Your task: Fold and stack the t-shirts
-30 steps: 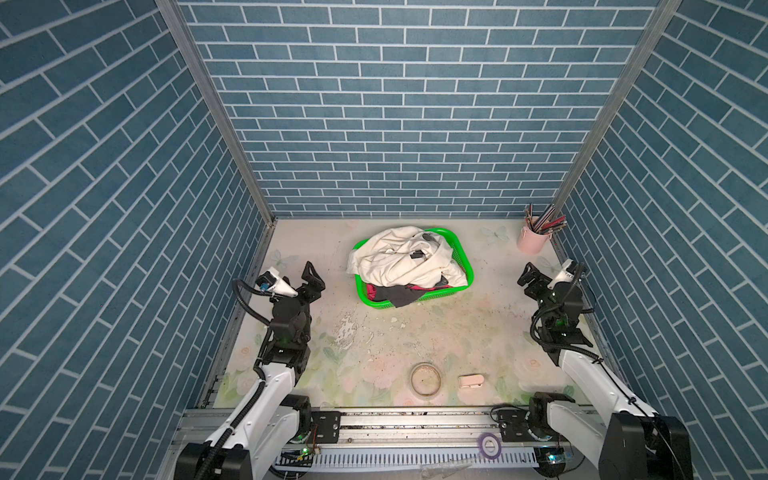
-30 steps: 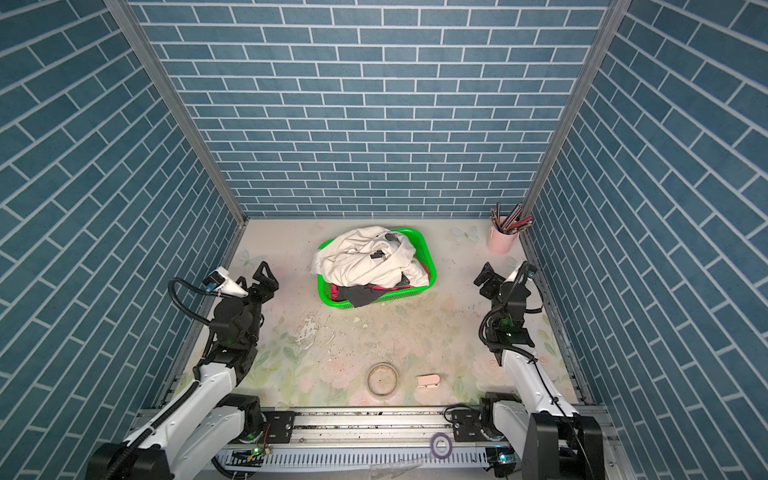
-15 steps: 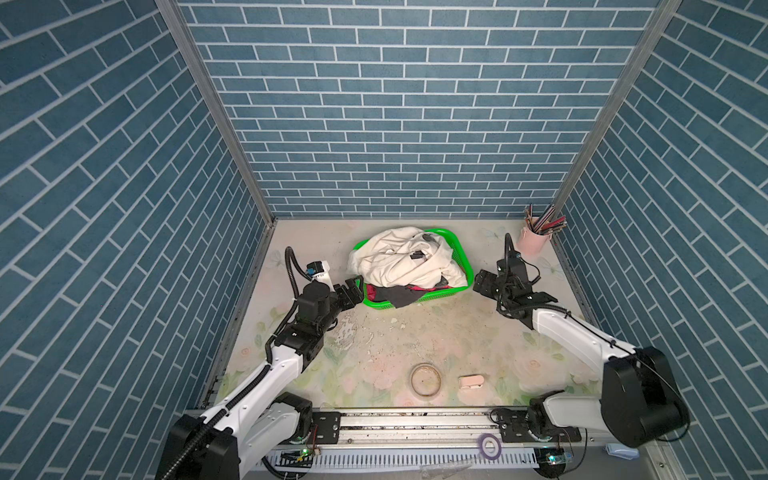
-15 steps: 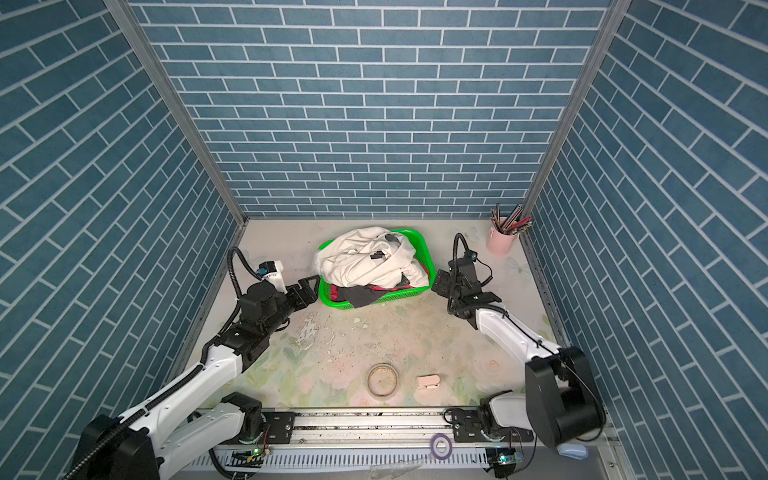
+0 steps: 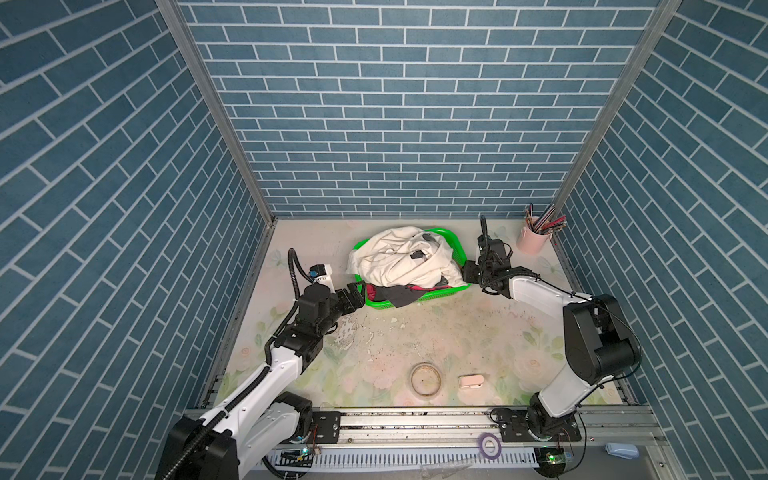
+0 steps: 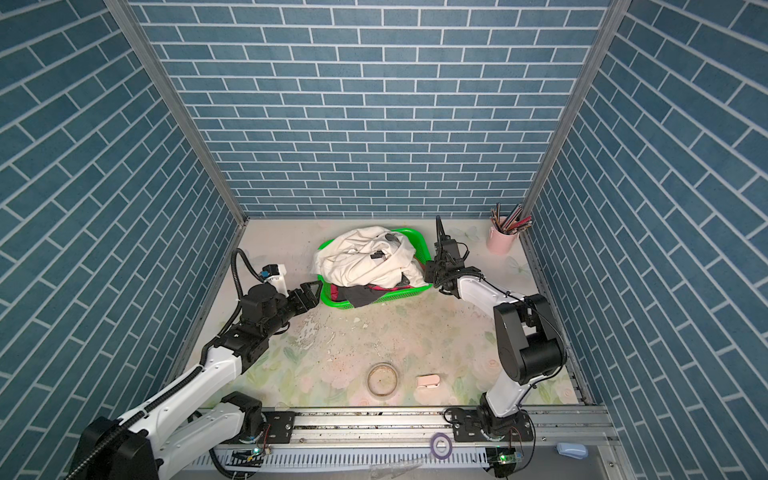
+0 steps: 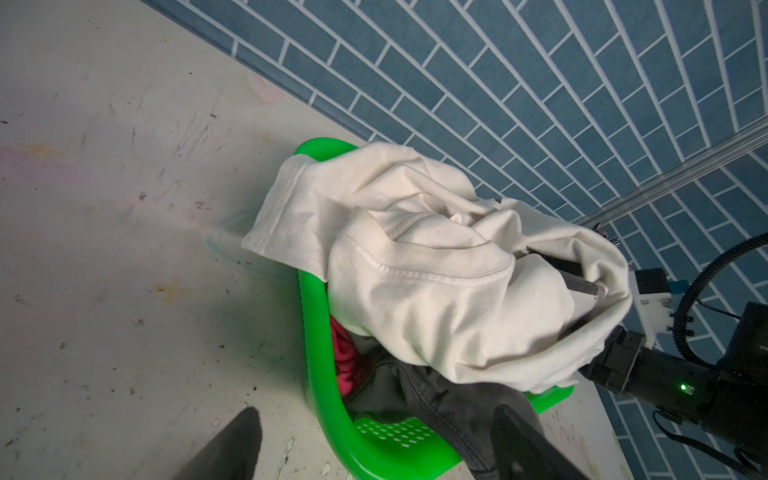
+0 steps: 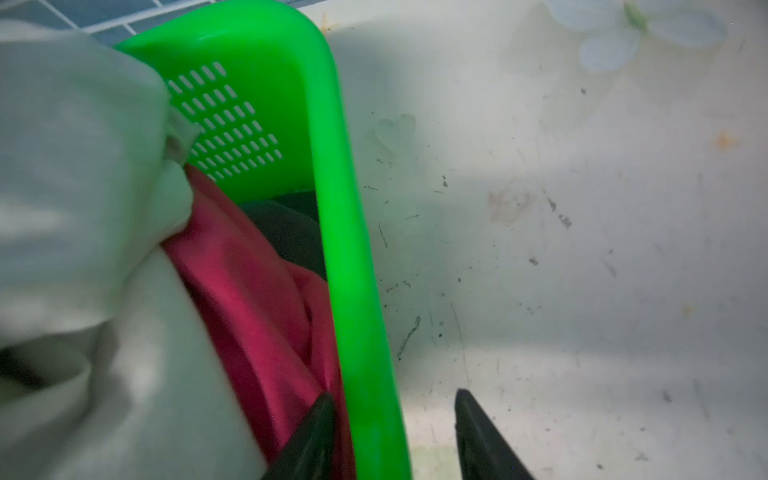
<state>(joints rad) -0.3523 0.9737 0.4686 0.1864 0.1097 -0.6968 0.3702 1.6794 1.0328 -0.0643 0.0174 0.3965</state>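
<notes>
The t-shirts lie heaped in a bright green mesh basket [image 5: 415,300] [image 6: 386,299] at the back middle of the table. A cream-white shirt [image 5: 403,262] [image 6: 365,262] [image 7: 436,299] lies on top. A dark grey shirt [image 5: 399,296] [image 7: 440,399] hangs over the front rim, and a magenta one [image 7: 345,361] [image 8: 249,282] lies beneath. My left gripper [image 5: 357,295] [image 6: 309,293] [image 7: 382,442] is open at the basket's left front corner, one finger outside, one over the grey cloth. My right gripper [image 5: 469,272] [image 6: 430,272] [image 8: 395,432] straddles the right rim, jaws apart, inner finger against the magenta cloth.
A pink cup of pencils [image 5: 532,245] stands in the back right corner. A round ring [image 5: 426,379] and a small pink object [image 5: 471,380] lie near the front edge. Tiled walls close in on three sides.
Both arms have swung in from the table's sides to the basket. The right jaws have narrowed around the rim; the left jaws stay wide.
</notes>
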